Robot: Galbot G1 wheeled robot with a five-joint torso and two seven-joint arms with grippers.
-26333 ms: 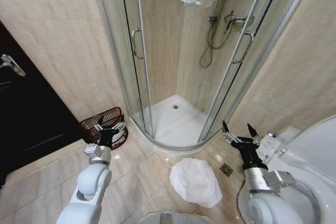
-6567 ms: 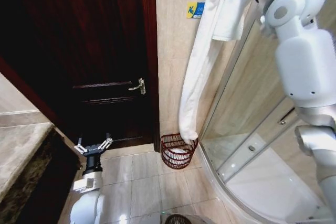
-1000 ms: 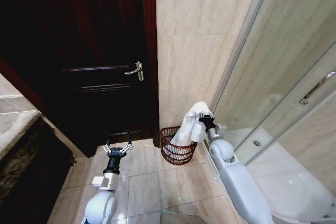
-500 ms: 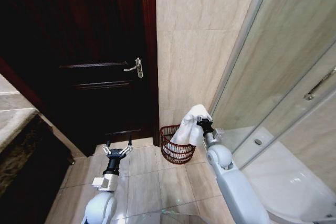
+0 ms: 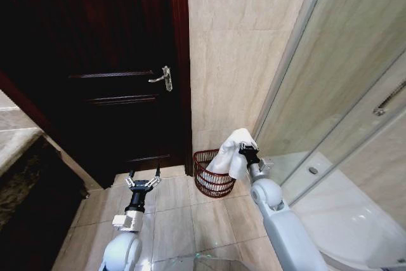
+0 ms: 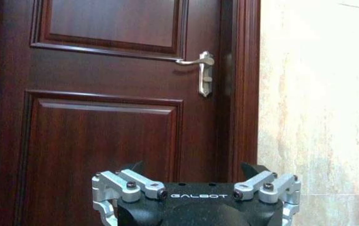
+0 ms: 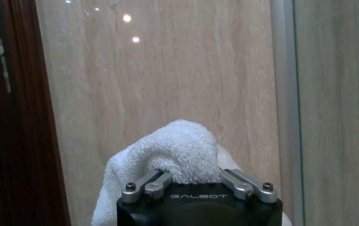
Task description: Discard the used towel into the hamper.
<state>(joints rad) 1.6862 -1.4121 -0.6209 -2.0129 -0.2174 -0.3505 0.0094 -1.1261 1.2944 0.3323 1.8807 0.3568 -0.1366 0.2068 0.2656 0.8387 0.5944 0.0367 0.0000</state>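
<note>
The hamper, a small dark red-brown woven basket, stands on the floor against the beige wall, between the door and the shower. A white towel hangs from my right gripper down into the hamper's right side. That gripper is shut on the towel's bunched top, just above the hamper's right rim. My left gripper is open and holds nothing, low over the floor in front of the door, left of the hamper.
A dark wooden door with a metal lever handle fills the left. The glass shower enclosure and its white tray lie to the right. Beige floor tiles spread in front of the hamper.
My right gripper with the towel has moved across and down to just over the hamper's right rim. The view has turned from the shower to the door and hamper. The left arm has moved down and across.
</note>
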